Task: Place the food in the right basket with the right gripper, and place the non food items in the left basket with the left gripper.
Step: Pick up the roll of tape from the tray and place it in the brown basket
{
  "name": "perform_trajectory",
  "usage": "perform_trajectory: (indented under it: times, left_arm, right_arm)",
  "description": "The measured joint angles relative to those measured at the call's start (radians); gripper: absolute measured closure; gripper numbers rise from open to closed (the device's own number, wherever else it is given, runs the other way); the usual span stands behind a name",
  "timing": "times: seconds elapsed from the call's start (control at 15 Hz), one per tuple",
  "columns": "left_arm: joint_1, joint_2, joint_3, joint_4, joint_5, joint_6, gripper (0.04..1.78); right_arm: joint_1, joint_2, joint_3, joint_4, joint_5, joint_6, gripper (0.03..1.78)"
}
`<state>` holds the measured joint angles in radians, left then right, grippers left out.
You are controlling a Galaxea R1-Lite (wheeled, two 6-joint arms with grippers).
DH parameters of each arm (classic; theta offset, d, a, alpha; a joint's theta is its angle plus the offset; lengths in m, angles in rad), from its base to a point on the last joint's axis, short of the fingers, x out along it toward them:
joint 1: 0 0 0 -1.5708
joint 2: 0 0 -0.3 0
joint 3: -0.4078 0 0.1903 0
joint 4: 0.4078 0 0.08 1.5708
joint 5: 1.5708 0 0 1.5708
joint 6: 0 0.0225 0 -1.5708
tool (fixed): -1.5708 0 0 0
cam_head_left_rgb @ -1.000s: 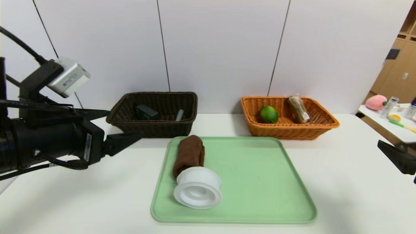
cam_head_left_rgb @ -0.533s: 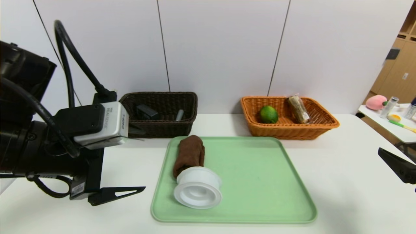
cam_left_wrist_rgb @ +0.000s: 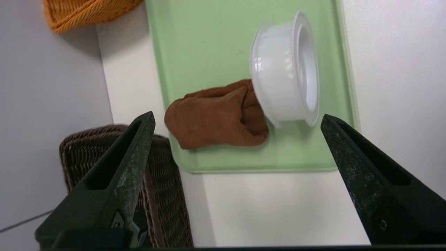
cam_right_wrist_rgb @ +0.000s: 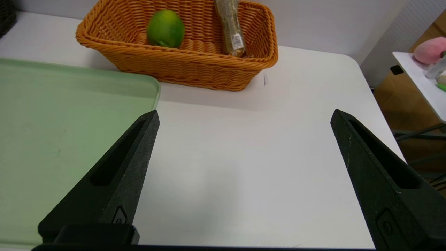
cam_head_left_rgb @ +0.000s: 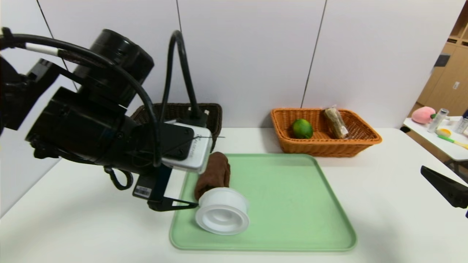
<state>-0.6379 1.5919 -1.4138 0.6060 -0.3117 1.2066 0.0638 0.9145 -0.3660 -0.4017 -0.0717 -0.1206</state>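
Over the green tray's left edge, the left gripper hangs wide-jawed beside the brown cloth and white container; right gripper parked far right, jaws wide.

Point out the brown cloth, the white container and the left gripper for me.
brown cloth (cam_left_wrist_rgb: 216, 120), left wrist view, middle of the roll.
white container (cam_head_left_rgb: 222, 215), head view, open mouth.
left gripper (cam_left_wrist_rgb: 237, 120), left wrist view, midway between fingertips.

two baskets, one tray

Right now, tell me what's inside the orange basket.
The orange basket holds a green lime and a wrapped snack bar leaning on its back wall. Whatever lies beneath them is hidden.
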Motion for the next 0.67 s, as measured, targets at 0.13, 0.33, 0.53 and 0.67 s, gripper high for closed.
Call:
perform_trajectory:
  times: [0.13, 0.33, 0.53, 0.67]
  left_arm:
    - [-0.059, 0.037, -0.031, 0.033, 0.032, -0.004, 0.13]
    - [-0.089, 0.072, -0.09, 0.143, 0.038, -0.006, 0.13]
    - [-0.095, 0.089, -0.183, 0.296, 0.038, -0.005, 0.13]
    - [-0.094, 0.101, -0.219, 0.342, 0.038, -0.006, 0.13]
  right_arm:
    - [0.0, 0.0, 0.006, -0.001, 0.002, 0.039, 0.12]
    - [0.0, 0.0, 0.011, 0.0, 0.006, 0.076, 0.12]
    - [0.001, 0.0, 0.01, -0.007, 0.048, 0.097, 0.12]
    - [0.003, 0.0, 0.008, -0.007, 0.052, 0.1, 0.12]
